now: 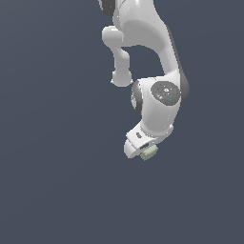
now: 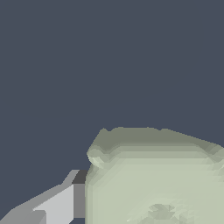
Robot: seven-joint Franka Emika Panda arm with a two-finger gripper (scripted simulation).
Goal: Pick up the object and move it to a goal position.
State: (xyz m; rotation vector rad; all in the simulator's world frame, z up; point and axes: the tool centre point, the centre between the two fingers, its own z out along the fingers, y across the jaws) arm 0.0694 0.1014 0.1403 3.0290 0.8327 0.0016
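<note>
Exterior view: white Panda arm bent down from the upper edge over a plain dark blue-grey ground, gripper at its lowest point, and the small pale grey-green cube right at the gripper's tip, peeping out on the exterior view's right of the white hand. No goal marker visible anywhere in either picture, so no telling how near the cube was to its target. Cube tucked so close under the hand probably because of a grasp there, either just made or in the making; whether lifted off the ground or resting on it, not to be judged from the flat, shadowless background. Wrist view: cube filling the lower corner, very near the lens, a faint round mark on its facing side, and one grey-and-white finger pressed flush against its side. Opposite finger outside the picture, so grip not confirmed on both sides. Fingers drawn in narrow, about to the cube's width, with one touching it; likely clamped on the cube, yet firmly closed or merely alongside — cannot tell from these pictures.
</note>
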